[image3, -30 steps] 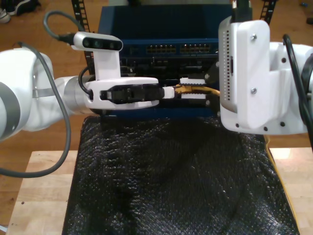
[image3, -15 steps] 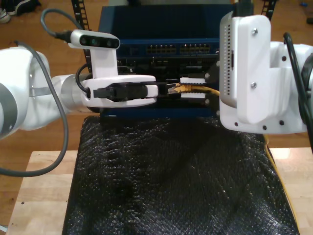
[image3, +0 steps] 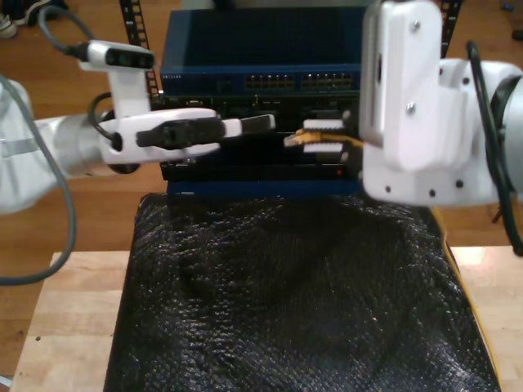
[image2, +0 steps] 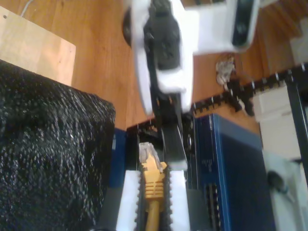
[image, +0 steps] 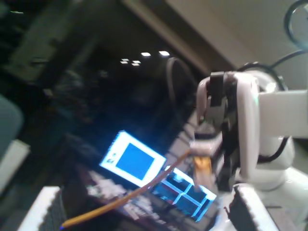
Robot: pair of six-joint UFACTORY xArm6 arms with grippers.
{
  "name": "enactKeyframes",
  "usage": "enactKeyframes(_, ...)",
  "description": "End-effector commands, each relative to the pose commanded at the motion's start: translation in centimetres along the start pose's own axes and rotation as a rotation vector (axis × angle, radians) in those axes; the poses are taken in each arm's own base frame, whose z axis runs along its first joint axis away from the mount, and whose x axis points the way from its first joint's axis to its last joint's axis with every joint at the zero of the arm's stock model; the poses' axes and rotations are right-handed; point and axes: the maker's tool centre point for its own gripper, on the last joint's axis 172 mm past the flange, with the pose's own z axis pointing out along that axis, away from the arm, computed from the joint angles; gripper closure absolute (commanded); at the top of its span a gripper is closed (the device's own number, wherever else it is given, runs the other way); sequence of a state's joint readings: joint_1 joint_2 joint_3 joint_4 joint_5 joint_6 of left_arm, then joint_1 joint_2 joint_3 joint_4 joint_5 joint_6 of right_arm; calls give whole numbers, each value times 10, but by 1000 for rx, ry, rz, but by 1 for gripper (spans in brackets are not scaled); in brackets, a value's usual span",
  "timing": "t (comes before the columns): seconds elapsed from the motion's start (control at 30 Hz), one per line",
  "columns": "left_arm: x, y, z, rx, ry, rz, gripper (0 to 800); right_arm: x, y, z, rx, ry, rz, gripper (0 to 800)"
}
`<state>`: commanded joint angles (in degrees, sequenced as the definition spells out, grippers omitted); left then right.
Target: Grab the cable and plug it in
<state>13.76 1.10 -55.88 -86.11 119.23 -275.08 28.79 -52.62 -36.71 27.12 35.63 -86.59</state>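
Exterior view, with both wrist views. My second gripper [image3: 324, 139], on the arm at the exterior view's right, has its ridged white pads [image2: 128, 202] closed on the boot of the cable [image3: 317, 140]. The clear plug [image2: 146, 153] juts beyond the pad tips, pointing towards the exterior view's left, in front of the dark face of the blue rack unit [image3: 261, 45] and below its port rows [image3: 298, 82].

My first gripper [image3: 260, 123], on the arm at the exterior view's left, hangs level with the plug and apart from it, with a clear gap between tip and plug. In the first wrist view its pads [image: 45, 211] stand wide apart, gripping nothing.

The black mat [image3: 294, 302] covers the wooden table [image3: 57, 327] up to the unit's front edge, with open room above it.
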Motion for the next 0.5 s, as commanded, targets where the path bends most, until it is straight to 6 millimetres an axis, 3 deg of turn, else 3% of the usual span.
enactKeyframes(0.23,-21,-18,-20,185,-150,9,2,-37,13,7,-9,-76,97,800)
enactKeyframes(0.5,-57,-32,-45,354,-358,38,2,-65,11,16,37,-135,173,800)
